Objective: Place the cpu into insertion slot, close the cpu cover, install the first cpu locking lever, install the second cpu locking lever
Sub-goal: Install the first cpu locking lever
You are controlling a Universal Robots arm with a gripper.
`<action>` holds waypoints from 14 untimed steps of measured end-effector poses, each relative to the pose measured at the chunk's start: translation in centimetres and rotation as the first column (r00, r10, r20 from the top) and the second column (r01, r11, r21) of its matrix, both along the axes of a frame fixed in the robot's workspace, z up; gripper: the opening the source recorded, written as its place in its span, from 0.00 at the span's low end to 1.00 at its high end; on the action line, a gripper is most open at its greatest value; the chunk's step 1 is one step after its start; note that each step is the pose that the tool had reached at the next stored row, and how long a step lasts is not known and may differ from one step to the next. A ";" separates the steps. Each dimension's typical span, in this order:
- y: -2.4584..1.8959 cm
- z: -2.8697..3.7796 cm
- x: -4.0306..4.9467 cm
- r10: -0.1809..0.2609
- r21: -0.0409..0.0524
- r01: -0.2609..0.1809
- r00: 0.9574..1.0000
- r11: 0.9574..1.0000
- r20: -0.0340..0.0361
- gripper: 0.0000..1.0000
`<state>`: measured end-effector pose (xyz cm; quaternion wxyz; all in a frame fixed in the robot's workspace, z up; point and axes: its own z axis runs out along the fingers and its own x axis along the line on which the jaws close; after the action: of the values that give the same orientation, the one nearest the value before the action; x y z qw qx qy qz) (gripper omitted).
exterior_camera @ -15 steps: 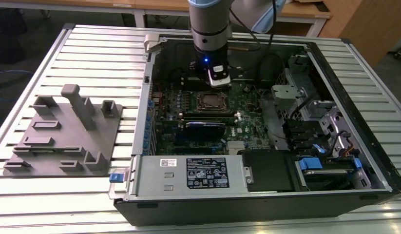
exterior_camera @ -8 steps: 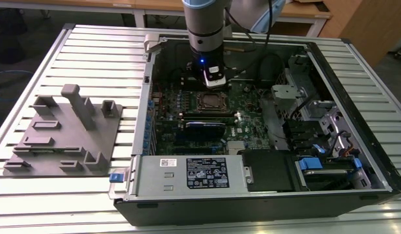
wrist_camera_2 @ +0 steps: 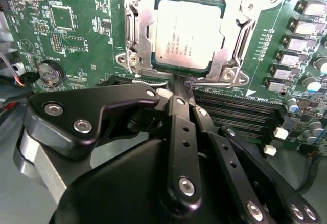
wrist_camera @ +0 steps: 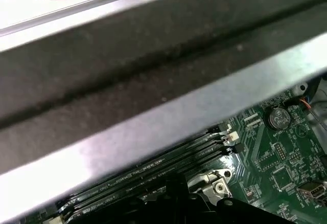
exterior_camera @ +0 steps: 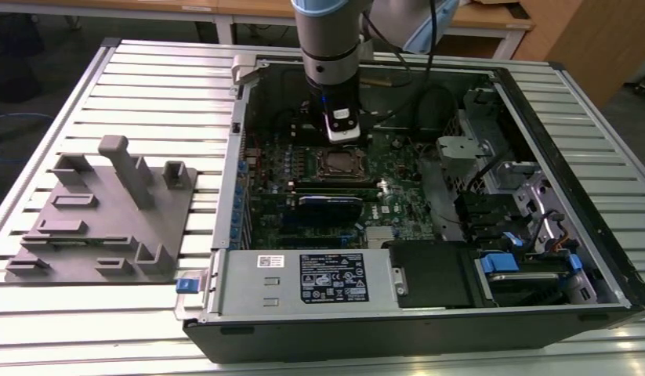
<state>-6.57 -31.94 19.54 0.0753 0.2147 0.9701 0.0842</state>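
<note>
Fixture: a grey moulded fixture block [exterior_camera: 92, 219] lies on the slatted tabletop [exterior_camera: 92, 333] at the exterior view's left, well apart from the work.
Case: the computer case [exterior_camera: 406, 325] lies on its side and open upward; we judge this lets the arm reach the board from above.
Power supply: the power-supply box [exterior_camera: 291, 286] carries a white printed label [exterior_camera: 335, 278], whose text we cannot make out.
Claw: the claw [wrist_camera_2: 176, 85] hangs at the socket's edge with its tips together and nothing seen between them; we judge narrow tips suit lever work.
Cpu: the cpu [wrist_camera_2: 189, 29] sits flat in the insertion slot [wrist_camera_2: 134, 59]; the faint print on its face is unreadable to us.
Cover: the cpu cover [wrist_camera_2: 140, 24] lies folded down, framing the chip.
Memory: the black memory slots [wrist_camera_2: 240, 114] run just beside the socket.
</note>
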 end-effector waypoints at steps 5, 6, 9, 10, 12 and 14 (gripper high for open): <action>-0.01 0.12 0.00 -0.007 0.019 0.007 1.000 1.000 0.000 0.11; -0.02 0.13 0.00 -0.009 0.027 0.009 1.000 1.000 0.000 0.11; -0.05 0.13 0.00 -0.013 0.044 0.014 1.000 0.999 -0.001 0.11; -0.07 0.14 0.00 -0.015 0.047 0.015 1.000 0.999 -0.001 0.11; -0.10 0.13 0.00 -0.017 0.047 0.017 1.000 0.999 -0.001 0.11; -0.15 0.14 0.00 -0.017 0.047 0.017 1.000 0.999 -0.001 0.11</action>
<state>-6.57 -32.08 19.68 0.0708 0.2247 0.9660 0.1065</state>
